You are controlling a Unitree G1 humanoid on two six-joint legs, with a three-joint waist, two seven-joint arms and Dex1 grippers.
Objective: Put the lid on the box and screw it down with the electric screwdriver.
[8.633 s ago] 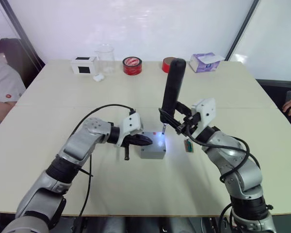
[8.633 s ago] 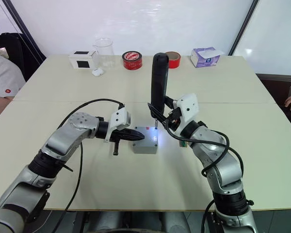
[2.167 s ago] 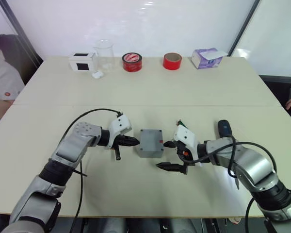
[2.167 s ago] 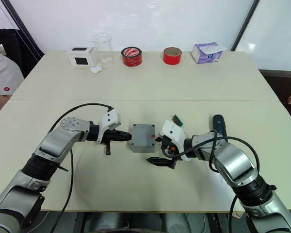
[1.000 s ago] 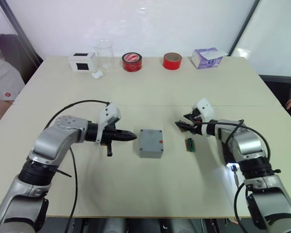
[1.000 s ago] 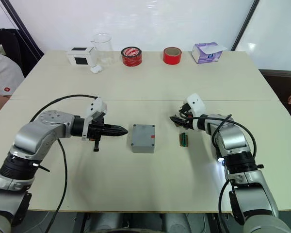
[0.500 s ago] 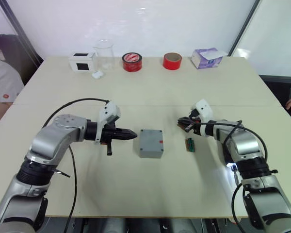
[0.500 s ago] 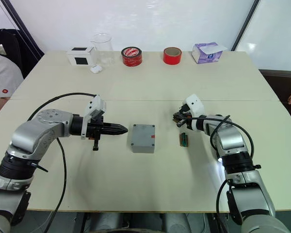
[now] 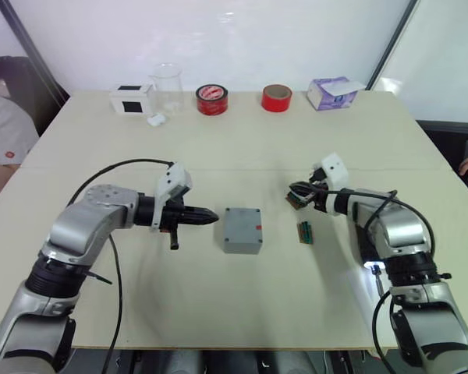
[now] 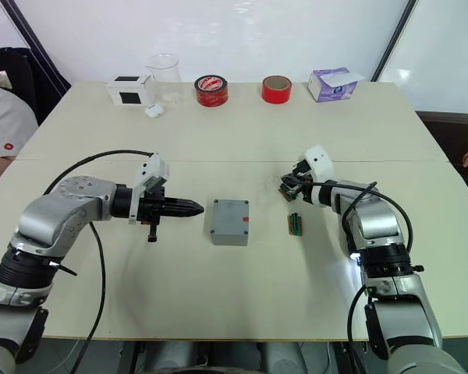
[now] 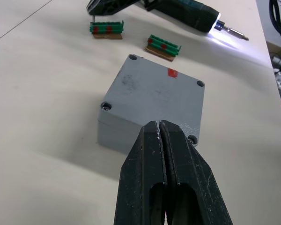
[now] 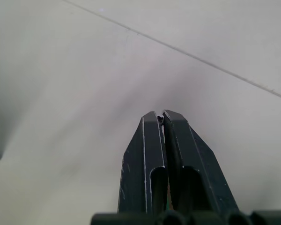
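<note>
1. The small grey square metal box (image 9: 242, 230) sits near the middle of my cream desk (image 9: 242, 148), its shallow grey lid (image 11: 159, 91) with a small red mark already seated on top.
2. My left claw (image 9: 210, 216) is clenched on nothing, its tip pointing at the box from just beside it, not touching.
3. My right claw (image 10: 284, 189) is clenched; whether it grips anything I cannot tell.
4. The black and dark-blue electric screwdriver (image 11: 189, 16) lies on the desk to the right of the box, its tip light glowing.
5. A small green-and-red strip (image 9: 304, 231) lies between the box and my right arm.
</note>
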